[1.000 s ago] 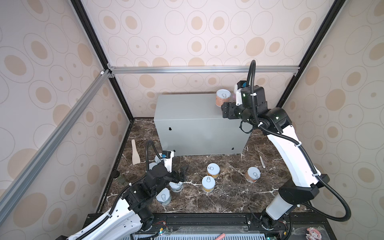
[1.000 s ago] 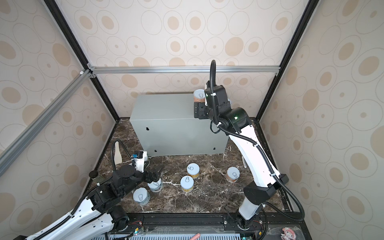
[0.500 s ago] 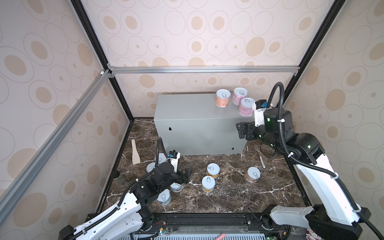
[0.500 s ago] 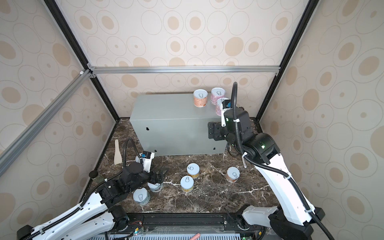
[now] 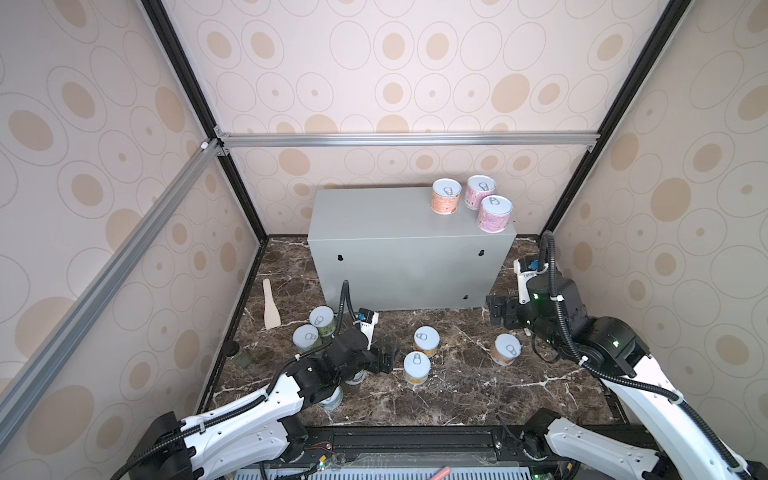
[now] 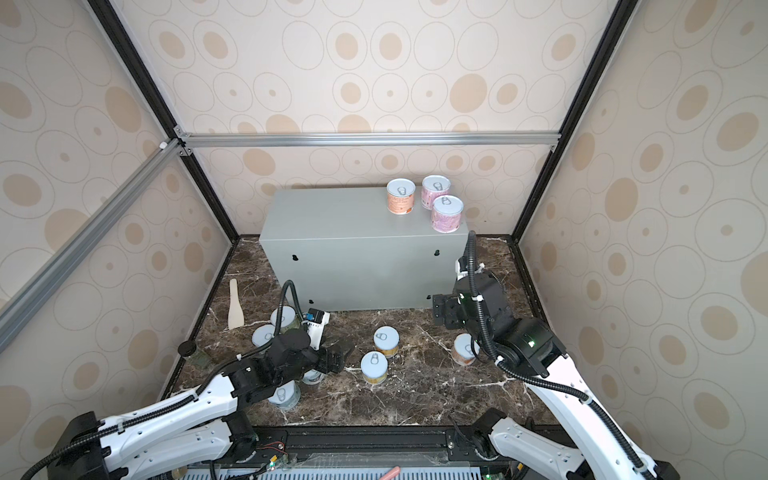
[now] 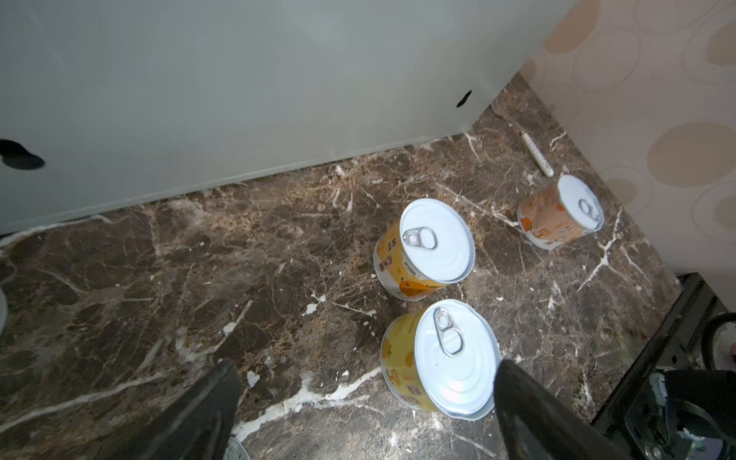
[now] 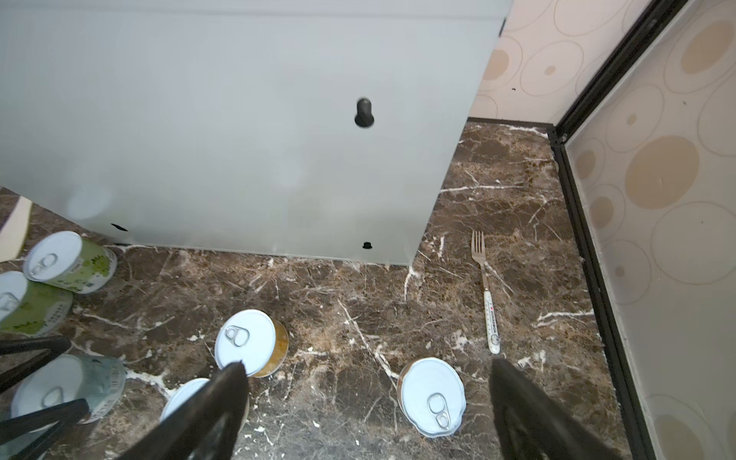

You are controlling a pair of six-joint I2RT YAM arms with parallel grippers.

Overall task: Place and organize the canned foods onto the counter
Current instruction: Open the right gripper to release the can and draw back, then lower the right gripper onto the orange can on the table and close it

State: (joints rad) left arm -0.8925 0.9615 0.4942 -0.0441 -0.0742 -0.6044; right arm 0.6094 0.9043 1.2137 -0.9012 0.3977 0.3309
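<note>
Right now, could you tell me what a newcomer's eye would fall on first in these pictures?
Probably the orange can and two pink cans clustered on the grey counter, at its far right corner. Then the other cans standing loose on the dark marble floor in front of it, with the left gripper fairly low near them and the right gripper well above them, both open and empty.
</note>
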